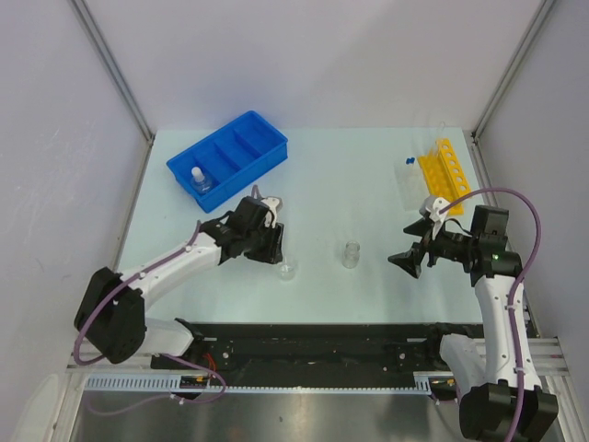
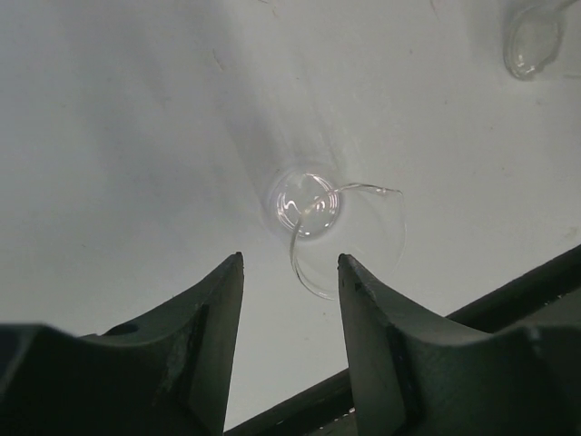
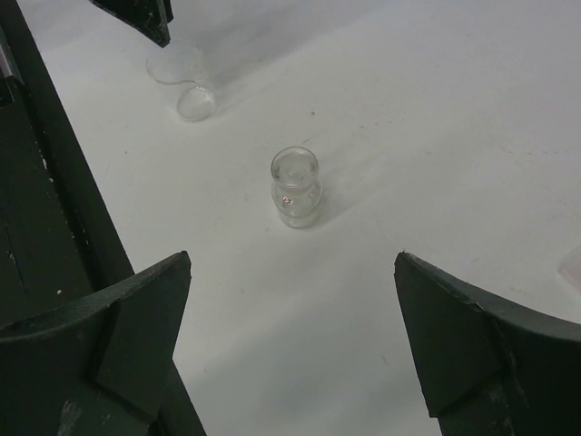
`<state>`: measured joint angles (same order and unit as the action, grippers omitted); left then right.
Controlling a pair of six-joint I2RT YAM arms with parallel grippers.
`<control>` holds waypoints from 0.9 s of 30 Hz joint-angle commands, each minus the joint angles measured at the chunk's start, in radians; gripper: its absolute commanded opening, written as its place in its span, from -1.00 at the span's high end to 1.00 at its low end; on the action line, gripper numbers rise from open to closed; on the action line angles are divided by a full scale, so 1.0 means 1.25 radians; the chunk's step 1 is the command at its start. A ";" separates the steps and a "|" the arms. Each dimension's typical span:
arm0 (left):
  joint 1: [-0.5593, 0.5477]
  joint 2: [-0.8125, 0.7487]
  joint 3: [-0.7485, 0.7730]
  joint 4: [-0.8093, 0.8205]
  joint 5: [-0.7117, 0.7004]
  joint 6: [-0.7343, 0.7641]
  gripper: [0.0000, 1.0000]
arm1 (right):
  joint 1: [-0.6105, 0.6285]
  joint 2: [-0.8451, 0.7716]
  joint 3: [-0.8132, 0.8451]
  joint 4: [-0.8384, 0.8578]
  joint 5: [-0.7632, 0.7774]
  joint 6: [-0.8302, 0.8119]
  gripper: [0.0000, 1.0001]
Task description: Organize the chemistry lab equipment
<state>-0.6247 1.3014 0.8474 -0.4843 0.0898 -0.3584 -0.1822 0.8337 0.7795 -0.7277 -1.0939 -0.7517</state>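
A small clear glass beaker (image 1: 288,270) stands on the pale table just in front of my left gripper (image 1: 274,250). In the left wrist view the beaker (image 2: 313,207) sits just beyond my open, empty fingertips, and my left gripper (image 2: 289,263) is not touching it. A clear glass vial (image 1: 351,254) stands upright mid-table. My right gripper (image 1: 406,245) is wide open and empty to its right. In the right wrist view the vial (image 3: 295,186) is ahead of my right gripper (image 3: 292,263), with the beaker (image 3: 186,86) farther off. The blue divided tray (image 1: 248,138) holds a small bottle (image 1: 200,180).
The yellow holed rack (image 1: 444,170) lies at the back right, with clear tubes or a clear plate (image 1: 408,184) and two blue caps (image 1: 405,163) beside it. A black rail (image 1: 313,341) runs along the near table edge. Grey walls enclose the table.
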 commanded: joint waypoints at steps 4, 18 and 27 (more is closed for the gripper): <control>-0.023 0.100 0.099 -0.090 -0.068 0.052 0.11 | 0.025 0.001 0.000 0.014 0.032 0.006 -1.00; -0.033 0.155 0.133 -0.074 -0.069 0.069 0.97 | 0.036 0.002 0.000 0.016 0.053 0.006 -0.99; 0.066 0.147 0.247 -0.097 -0.099 0.133 1.00 | 0.050 0.002 0.000 0.014 0.066 0.003 -0.99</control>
<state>-0.6323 1.5017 1.0473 -0.6071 -0.0109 -0.2455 -0.1333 0.8406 0.7795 -0.7273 -1.0229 -0.7517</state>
